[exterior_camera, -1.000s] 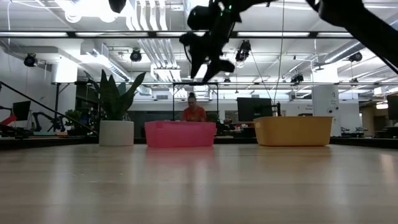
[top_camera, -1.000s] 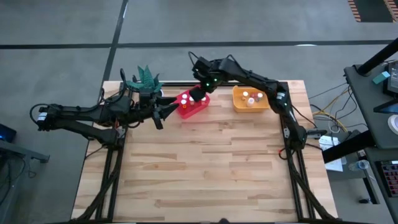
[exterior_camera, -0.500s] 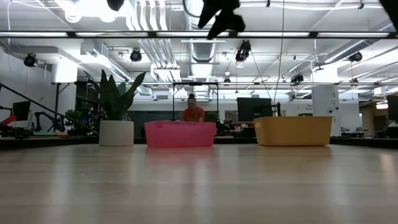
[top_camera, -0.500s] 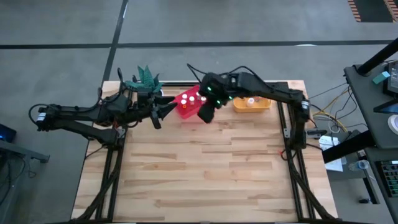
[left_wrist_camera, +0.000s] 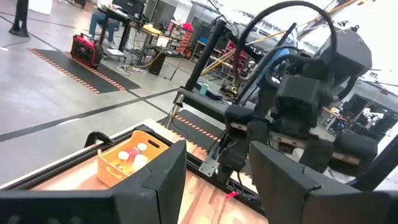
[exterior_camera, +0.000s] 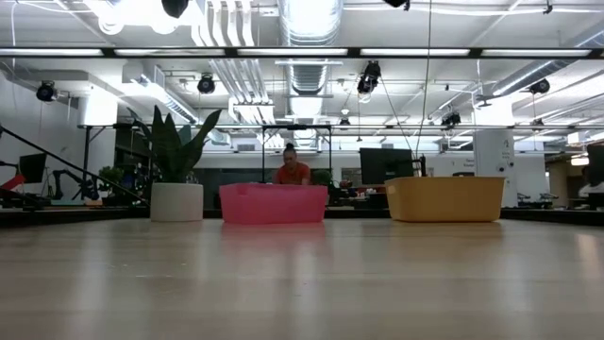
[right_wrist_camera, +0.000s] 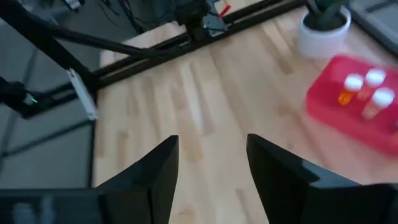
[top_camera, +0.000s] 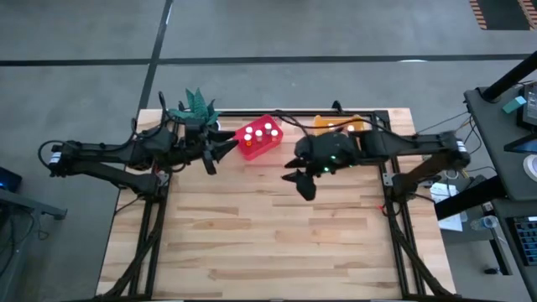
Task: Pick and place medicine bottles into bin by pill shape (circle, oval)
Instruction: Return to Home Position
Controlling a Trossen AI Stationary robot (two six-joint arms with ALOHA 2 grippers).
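Gripper, right [top_camera: 299, 179]: fingers apart, empty, over pale wooden tabletop [top_camera: 277, 235].
Gripper, left [top_camera: 220, 154]: parted, empty, beside red-pink plastic bin [top_camera: 252, 152].
Homing: fold back high, clear of bin.

Left arm [top_camera: 109, 156]: stretched high from the left edge of the desk [top_camera: 252, 243] toward its far middle.
Left gripper [top_camera: 221, 152]: fingers apart, holding nothing.
Right arm [top_camera: 403, 144]: elbow folded, reaching in from the right edge.
Right gripper [top_camera: 300, 182]: over the desk's middle, fingers apart, empty.
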